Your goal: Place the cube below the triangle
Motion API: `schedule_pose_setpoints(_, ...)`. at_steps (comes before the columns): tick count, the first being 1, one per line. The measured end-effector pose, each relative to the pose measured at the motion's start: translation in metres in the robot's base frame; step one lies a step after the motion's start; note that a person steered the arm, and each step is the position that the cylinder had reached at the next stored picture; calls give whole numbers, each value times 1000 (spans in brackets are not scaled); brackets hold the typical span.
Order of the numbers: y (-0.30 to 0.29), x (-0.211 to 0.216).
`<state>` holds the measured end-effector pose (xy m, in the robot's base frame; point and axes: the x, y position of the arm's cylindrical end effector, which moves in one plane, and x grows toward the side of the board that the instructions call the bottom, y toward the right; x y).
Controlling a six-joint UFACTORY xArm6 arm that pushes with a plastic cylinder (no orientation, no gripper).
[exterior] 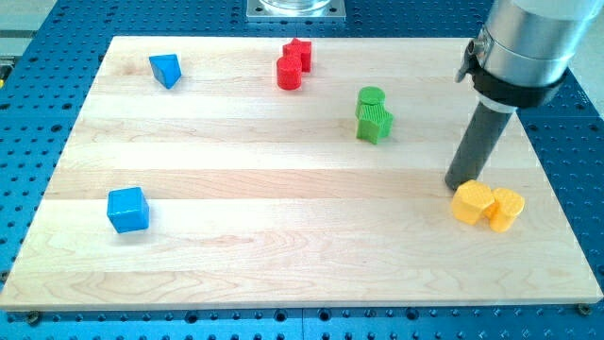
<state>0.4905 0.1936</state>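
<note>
A blue cube (127,209) lies at the board's lower left. A blue triangle (165,69) lies at the upper left, well above the cube. My tip (461,184) rests at the view's right, far from both blue blocks and just above and left of two yellow blocks (473,202) (506,209), close to touching the left one.
Two red blocks (289,73) (299,52) sit together at the top centre. Two green blocks (371,97) (374,123) sit together right of centre. The wooden board (283,255) lies on a blue perforated table. The arm's grey body (524,42) hangs over the upper right.
</note>
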Motion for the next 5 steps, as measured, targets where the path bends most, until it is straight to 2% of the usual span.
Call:
schedule_pose_setpoints(1,5,8)
schedule_pose_setpoints(2,0,-24)
schedule_pose_setpoints(3,-154,-3)
schedule_pose_setpoints(4,-320,70)
schedule_pose_setpoints(5,-419,78)
